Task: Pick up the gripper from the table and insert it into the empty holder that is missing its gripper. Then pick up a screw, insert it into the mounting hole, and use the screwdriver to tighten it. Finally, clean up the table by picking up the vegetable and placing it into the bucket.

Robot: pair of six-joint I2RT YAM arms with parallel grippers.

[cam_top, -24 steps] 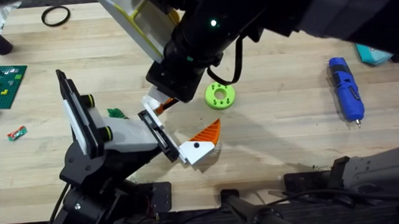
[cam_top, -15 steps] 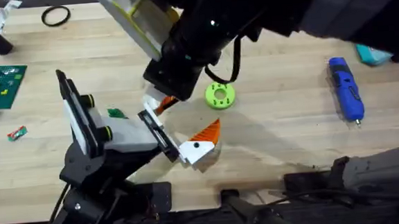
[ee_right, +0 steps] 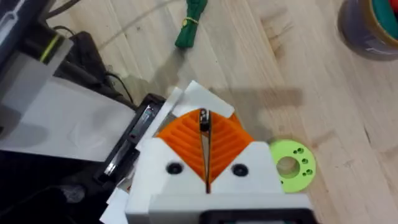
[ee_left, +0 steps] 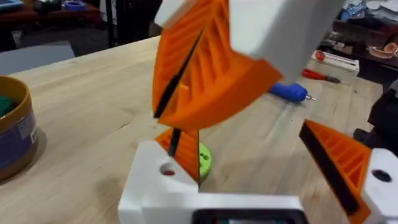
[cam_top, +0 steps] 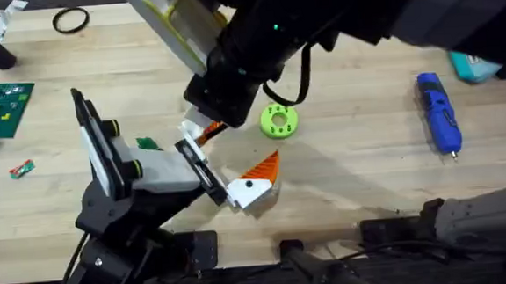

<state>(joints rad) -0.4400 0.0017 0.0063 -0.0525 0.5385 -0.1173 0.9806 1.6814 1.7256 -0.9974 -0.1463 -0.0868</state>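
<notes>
the right tool (ee_right: 205,155), pads pinched on a small dark screw (ee_right: 203,121), hung over the left tool (cam_top: 211,175), whose missing-finger state i couldn't tell; a slight misalignment at the mounting hole (ee_left: 166,169) would have dropped it on the counter (cam_top: 370,179).

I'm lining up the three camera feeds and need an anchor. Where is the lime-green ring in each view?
Overhead: the lime-green ring lies mid-table, just right of the right gripper.
Left wrist: the ring peeks out on the table under the right gripper.
Right wrist: the ring lies on the table beside the right gripper.
Shared landmark: the right gripper, its orange jaws closed.
</notes>
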